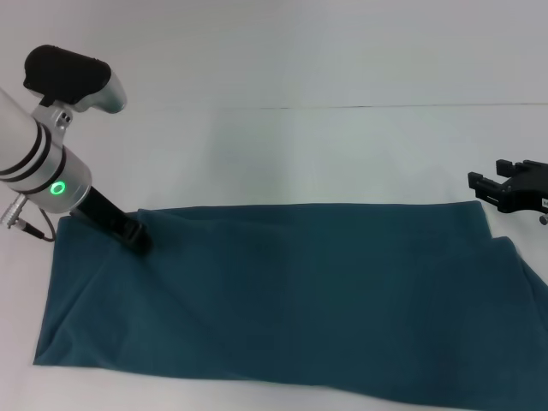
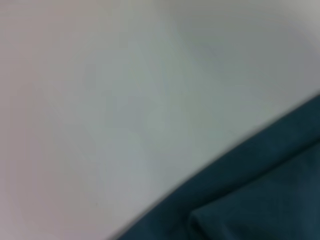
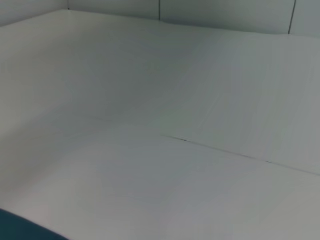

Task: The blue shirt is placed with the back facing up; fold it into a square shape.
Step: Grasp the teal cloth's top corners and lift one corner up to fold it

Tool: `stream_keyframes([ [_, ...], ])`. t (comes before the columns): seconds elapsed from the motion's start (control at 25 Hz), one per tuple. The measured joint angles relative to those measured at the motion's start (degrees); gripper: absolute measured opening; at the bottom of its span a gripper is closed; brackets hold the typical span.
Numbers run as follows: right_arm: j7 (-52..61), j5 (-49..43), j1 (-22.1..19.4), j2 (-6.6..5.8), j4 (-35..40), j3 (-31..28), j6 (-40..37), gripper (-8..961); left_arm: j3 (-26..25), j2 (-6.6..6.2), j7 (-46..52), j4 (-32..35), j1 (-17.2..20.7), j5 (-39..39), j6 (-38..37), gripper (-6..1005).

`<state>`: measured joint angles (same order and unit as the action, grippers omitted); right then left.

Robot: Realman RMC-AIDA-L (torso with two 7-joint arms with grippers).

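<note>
Closest to you, that big dark teal-blue cotton shirt point(image 1: 291, 291) lies across the lower frame on the white surface point(image 1: 300, 154), long axis left-right. Your left gripper point(image 1: 135, 235) sits on its upper-left corner, so it's nearer; can't tell its fingers. Right gripper point(image 1: 497, 184) hangs spread at right, just off the shirt.

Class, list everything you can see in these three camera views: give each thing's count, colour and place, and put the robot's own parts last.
blue shirt: one, dark teal-blue, spread flat as a wide band across the near half of the table.
table: one, white, under the shirt and bare beyond it.
left tool: one, black on a silver arm, down on the shirt's far left corner.
right tool: one, black, at the right edge, just beyond the shirt's far right corner.
</note>
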<state>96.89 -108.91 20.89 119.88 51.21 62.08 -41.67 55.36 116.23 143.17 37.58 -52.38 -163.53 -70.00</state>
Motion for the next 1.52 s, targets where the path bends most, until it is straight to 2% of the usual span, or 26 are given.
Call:
stream_keyframes([
  [0.2,-0.6,0.9,0.2,0.00,-0.4,0.0,-0.1,518,2.4,0.20,-0.5,0.2,0.0,0.0,-0.1,383],
  [0.4,-0.8,1.0,0.2,0.00,-0.4,-0.1,-0.3,518,2.0,0.62,-0.5,2.5,0.3,0.1,-0.8,151],
  [0.64,-0.8,1.6,-0.3,0.00,-0.5,-0.3,-0.8,518,1.9,1.01,-0.7,2.8,-0.4,0.9,-3.3,32],
  [0.88,-1.0,1.7,-0.4,0.10,-0.6,-0.4,-1.6,517,2.3,1.72,-0.3,3.7,-0.5,0.5,-4.5,47],
  [1.2,-1.9,3.5,-1.2,0.09,-0.7,-1.3,-3.4,517,3.0,2.51,1.3,9.4,2.3,-0.1,-3.9,67],
  [1.28,-2.2,4.0,-1.4,0.09,-0.7,-1.5,-3.7,517,3.9,2.41,2.0,10.3,3.0,-0.1,-3.4,72],
  [1.52,-2.3,4.2,-1.7,0.09,-0.7,-2.0,-4.0,517,5.7,0.98,4.3,11.4,5.0,-0.3,-1.7,87],
])
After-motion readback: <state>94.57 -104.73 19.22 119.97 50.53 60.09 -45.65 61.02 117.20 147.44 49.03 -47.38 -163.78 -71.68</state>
